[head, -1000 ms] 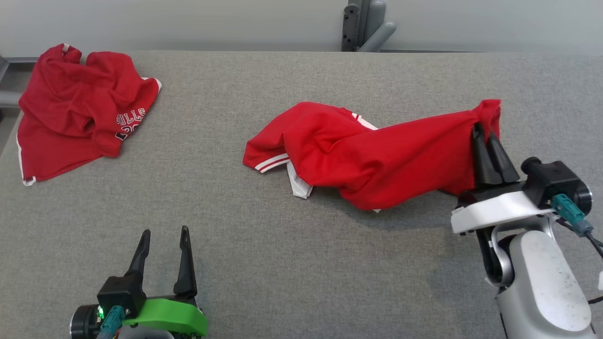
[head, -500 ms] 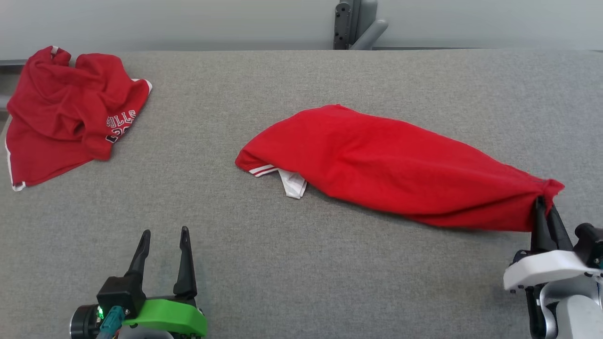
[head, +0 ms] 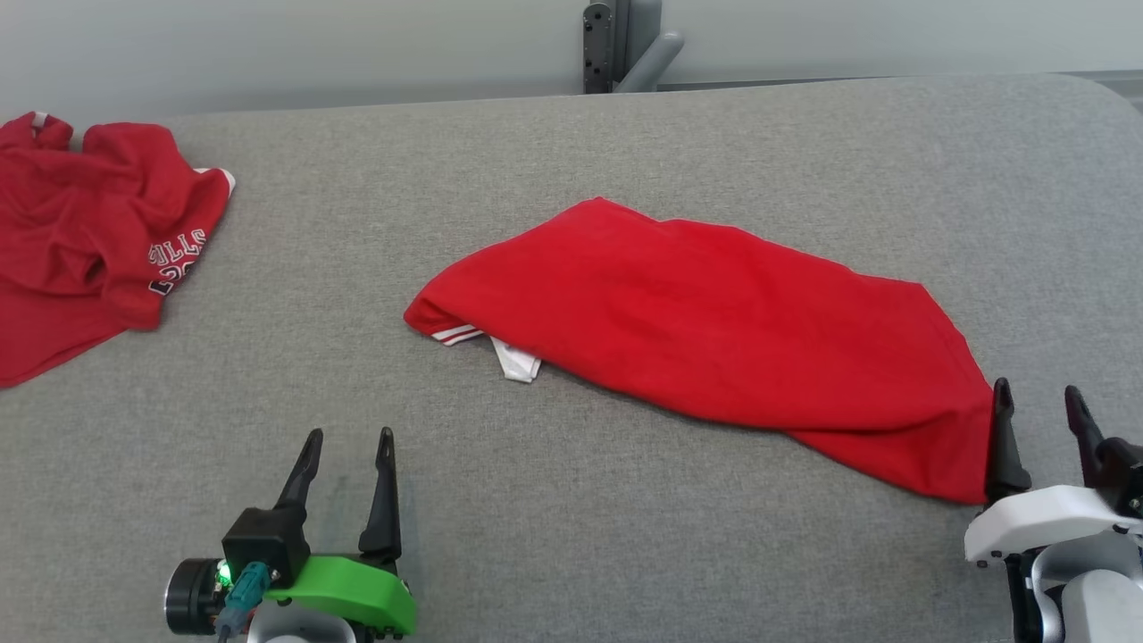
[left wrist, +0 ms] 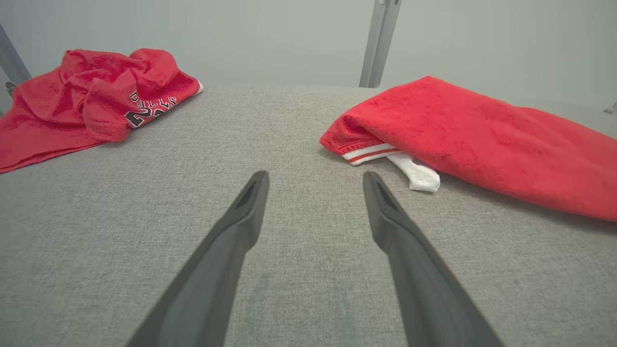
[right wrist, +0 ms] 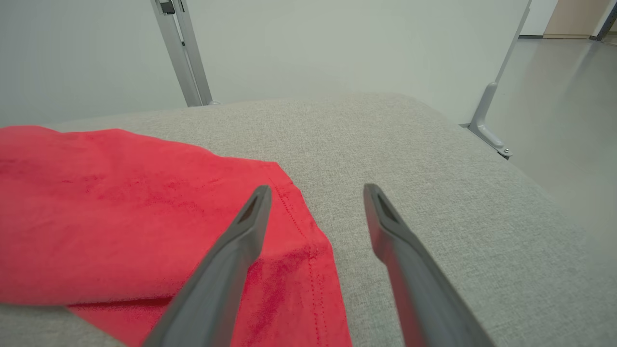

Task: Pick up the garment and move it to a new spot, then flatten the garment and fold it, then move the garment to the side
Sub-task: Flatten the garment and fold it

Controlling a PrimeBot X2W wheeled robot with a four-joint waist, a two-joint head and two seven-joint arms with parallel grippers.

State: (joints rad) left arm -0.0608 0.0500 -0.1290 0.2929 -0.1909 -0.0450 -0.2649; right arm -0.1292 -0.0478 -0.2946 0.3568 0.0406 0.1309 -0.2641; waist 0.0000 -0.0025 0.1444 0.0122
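The garment (head: 696, 339) is a red shirt with white-striped trim, lying stretched out across the middle of the grey table (head: 571, 536). Its near right corner reaches my right gripper (head: 1036, 388), which stands open with nothing between its fingers. In the right wrist view the hem corner of the garment (right wrist: 120, 207) lies under the left finger of the right gripper (right wrist: 317, 189). My left gripper (head: 348, 438) is open and empty near the front left, well short of the garment. In the left wrist view the left gripper (left wrist: 315, 176) points at bare table, with the garment (left wrist: 482, 140) to its right.
A second crumpled red shirt (head: 80, 232) with lettering lies at the far left, also seen as the second shirt (left wrist: 91, 96). A grey metal post (head: 616, 45) stands behind the table. The table's right edge (right wrist: 482, 159) drops to the floor.
My right gripper dragged the garment's end toward the near right, lowered it and opened, letting go. The garment now lies flatter. The head camera has turned right.
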